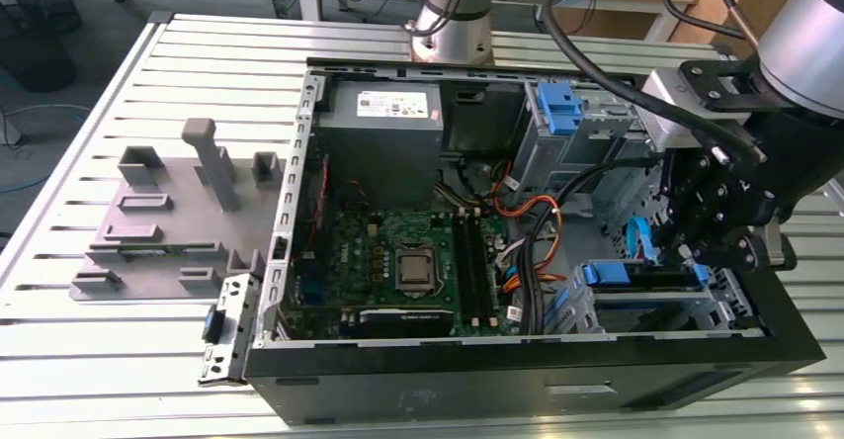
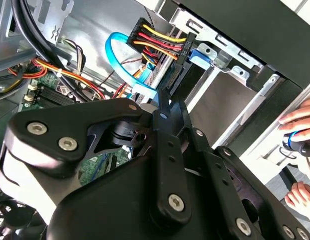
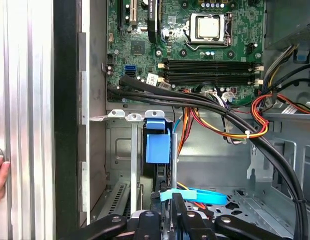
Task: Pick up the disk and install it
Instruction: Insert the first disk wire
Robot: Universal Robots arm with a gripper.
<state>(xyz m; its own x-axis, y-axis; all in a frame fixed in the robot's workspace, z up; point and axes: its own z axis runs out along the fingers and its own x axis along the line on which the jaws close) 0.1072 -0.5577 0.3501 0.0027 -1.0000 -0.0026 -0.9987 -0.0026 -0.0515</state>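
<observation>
Inside the case, the closed end effector (image 3: 171,200) sits just beside the disk (image 3: 157,148) in its bay.

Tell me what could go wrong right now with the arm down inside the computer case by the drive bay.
Three risks, as judgements:
1. The gripper sits close to the blue data cable and the bundle of coloured power wires; either could snag or get pinched.
2. The disk stands upright in a narrow bay; a slight tilt could jam it.
3. A person's hand rests near the case edge, close to the arm.
</observation>
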